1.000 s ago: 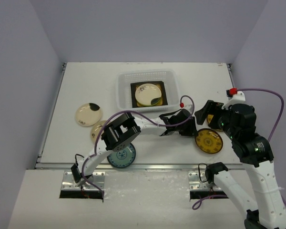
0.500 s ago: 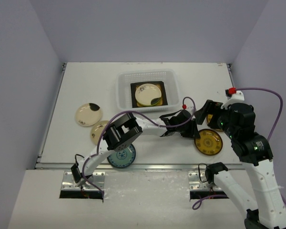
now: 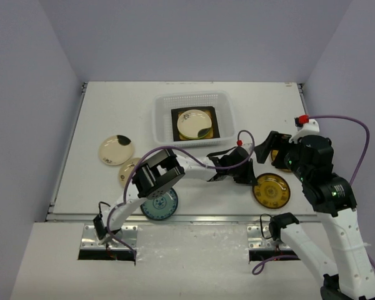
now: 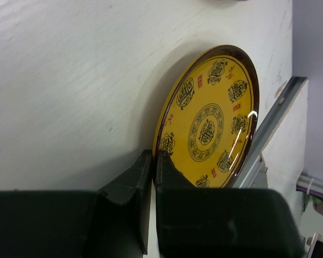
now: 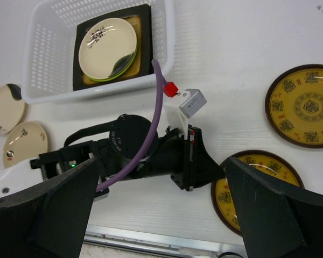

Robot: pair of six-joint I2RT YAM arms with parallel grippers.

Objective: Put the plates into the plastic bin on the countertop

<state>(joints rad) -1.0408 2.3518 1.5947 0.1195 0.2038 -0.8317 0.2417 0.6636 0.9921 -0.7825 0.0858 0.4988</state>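
My left gripper (image 3: 252, 177) is shut on the left rim of a brown-yellow patterned plate (image 3: 272, 190) near the front edge of the countertop (image 3: 112, 112). In the left wrist view the fingers (image 4: 151, 166) pinch that plate's (image 4: 210, 121) rim. My right gripper (image 3: 269, 149) hovers open and empty above the left wrist (image 5: 161, 207). A second brown-yellow plate (image 5: 304, 105) lies beside it. The plastic bin (image 3: 159, 119) holds a dark square plate (image 5: 142, 32) with a cream plate (image 5: 106, 47) on top, a lime green edge beneath it.
Two cream plates (image 3: 116, 150) (image 3: 130, 172) lie at the left. A blue-white patterned plate (image 3: 159, 204) lies by the left arm's base. A metal rail (image 3: 200, 217) runs along the near edge. A purple cable (image 3: 194, 159) loops over the left arm.
My left gripper has pulled the brown-yellow plate a little toward the near edge and to the left. The right arm has hardly moved.
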